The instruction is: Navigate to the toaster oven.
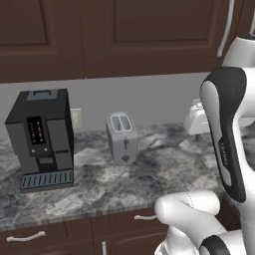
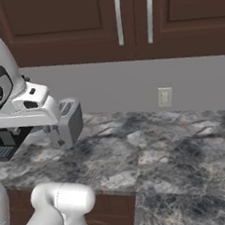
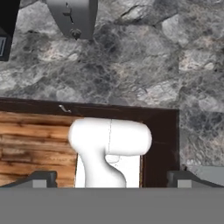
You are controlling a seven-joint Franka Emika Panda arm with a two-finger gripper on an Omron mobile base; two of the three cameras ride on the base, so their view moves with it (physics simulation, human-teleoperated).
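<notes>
Granite counter (image 1: 164, 174): silver toaster (image 1: 122, 137), black coffee machine (image 1: 44, 139).

The robot's own white gripper housing is held above the grey marbled counter, at the right of the left base view, partly hidden behind the robot's arm.

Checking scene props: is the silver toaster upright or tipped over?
Upright. The toaster stands on its base on the countertop, with its two slots facing up and its lever side facing forward.

Toaster (image 1: 122, 137) right of coffee machine (image 1: 44, 138)
</notes>
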